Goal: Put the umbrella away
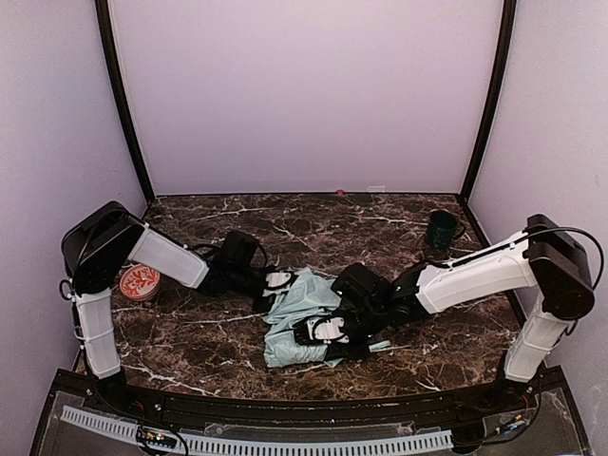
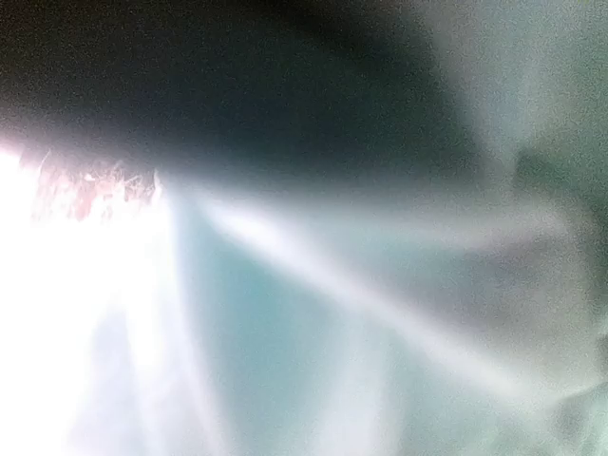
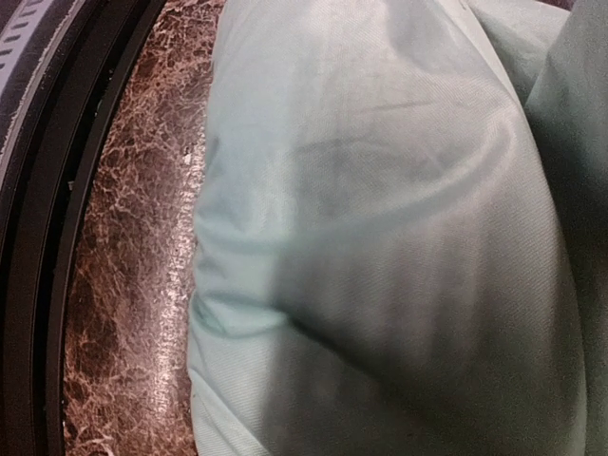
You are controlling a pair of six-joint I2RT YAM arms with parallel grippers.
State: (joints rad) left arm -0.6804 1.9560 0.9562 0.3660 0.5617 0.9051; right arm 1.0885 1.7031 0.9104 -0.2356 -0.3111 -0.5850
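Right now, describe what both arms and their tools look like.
Both arms match: the left arm and right arm have white, rounded link shells joined by bulky black joint housings. A thin black cable loops over the right elbow housing. The left tool and right tool are black with white parts. No markings are readable.
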